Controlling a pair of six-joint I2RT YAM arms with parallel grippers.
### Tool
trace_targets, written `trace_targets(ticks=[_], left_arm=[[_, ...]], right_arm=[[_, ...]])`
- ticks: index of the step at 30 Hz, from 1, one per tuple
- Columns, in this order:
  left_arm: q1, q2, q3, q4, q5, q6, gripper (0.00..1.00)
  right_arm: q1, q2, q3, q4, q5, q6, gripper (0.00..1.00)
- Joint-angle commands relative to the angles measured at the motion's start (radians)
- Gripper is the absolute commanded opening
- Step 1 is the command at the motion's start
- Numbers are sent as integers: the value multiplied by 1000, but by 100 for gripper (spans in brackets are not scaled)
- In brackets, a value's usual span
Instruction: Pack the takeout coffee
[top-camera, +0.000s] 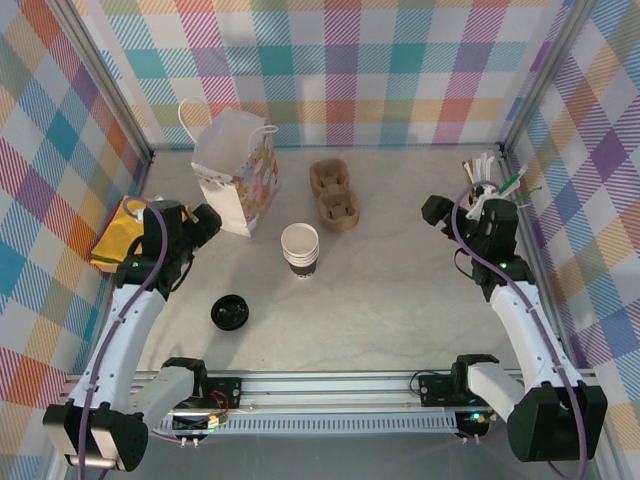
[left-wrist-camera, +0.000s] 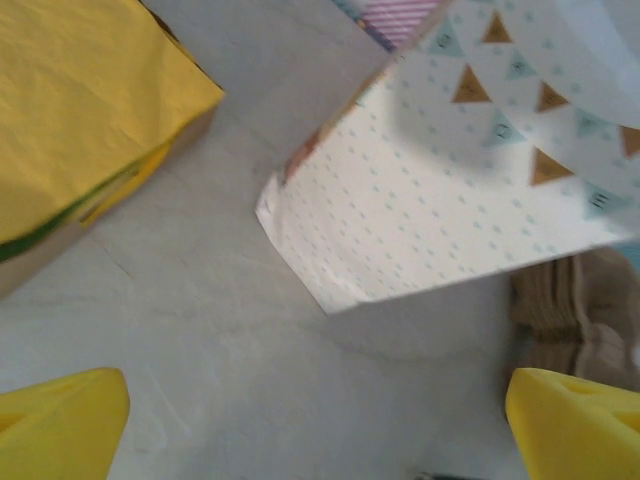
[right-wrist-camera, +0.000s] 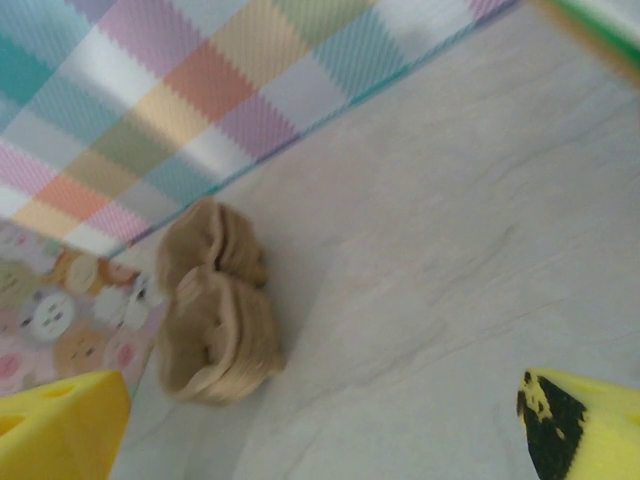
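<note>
Nothing is packed yet, from where I stand. The small white paper cup with a black band round its lower half (top-camera: 300, 243) stands upright near the middle of the pale table (top-camera: 400, 290), its mouth open and bare. The round flat black plastic lid (top-camera: 230, 313) lies loose at about 7 o'clock from the cup, well apart from it. The brown moulded-pulp cup carrier (top-camera: 334, 195) sits empty at 1 o'clock from the cup. The white patterned paper bag with cord handles (top-camera: 235, 182) stands at 10 o'clock.

The left gripper (top-camera: 205, 222) hangs at 9 o'clock from the cup, near the bag, its jaws spread wide with nothing between them. The right gripper (top-camera: 437, 210) hangs at 2 o'clock, equally wide and empty.

I would say the whole job is left: the lid on, then the cup into the carrier or bag.
</note>
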Motion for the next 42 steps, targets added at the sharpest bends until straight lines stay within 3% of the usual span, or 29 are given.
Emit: trace_targets(ticks=[1,8,14,19,27,42], left_arm=[[-87,20,106,-128,64,-35,94],[-416,172,314,-282,-118,-12,86],[-521,342,396,-327,-98,11,66],[-555,474,476,-386,-102,44,46],[-555,561,523,-411,-102,70,38],[-538,685,566,-430,-102,66,33]], right_arm=[[74,3,66,-144,-29,14,99],[292,52,141,-273,81,-64,99],[416,96,188,-322,112,-95,99],[512,118,218,-355,203,-117,99],[567,136,224,-357,245,-109,99],[595,124,238,-376,276,-107,99]])
